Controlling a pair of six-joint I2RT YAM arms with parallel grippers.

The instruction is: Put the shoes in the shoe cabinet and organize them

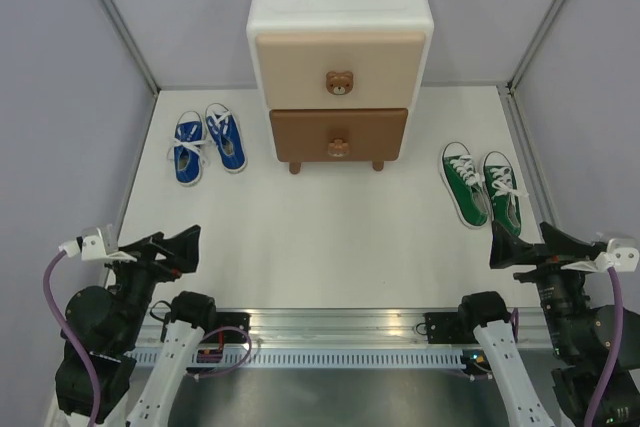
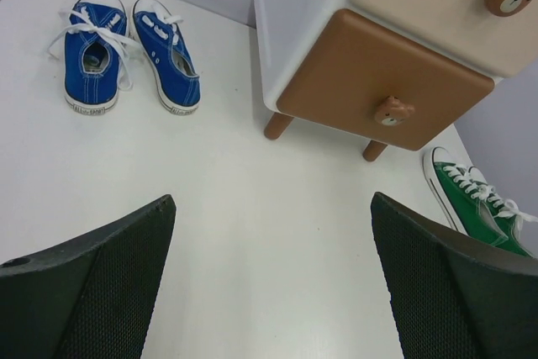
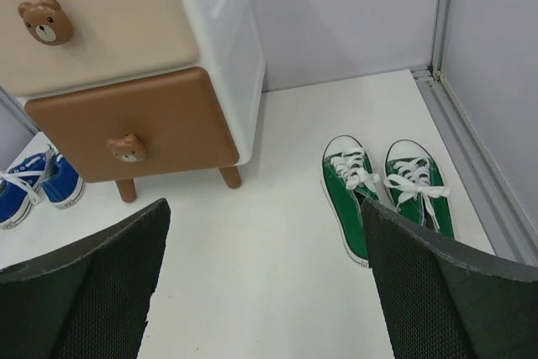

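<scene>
Task at opening step: no shoe in cabinet yet. Shoe cabinet (image 1: 340,7) stands on table (image 1: 320,237), both drawers (image 1: 340,65) shut. Blue pair (image 1: 208,143) left of cabinet, green pair (image 1: 484,183) right of it, both untouched. Next move, I judge: grasp shoes, blue with left gripper, green with right. Left gripper (image 1: 183,250) and right gripper (image 1: 503,247) wait in front of cabinet, well apart from it, jaws spread wide, holding nothing.
</scene>
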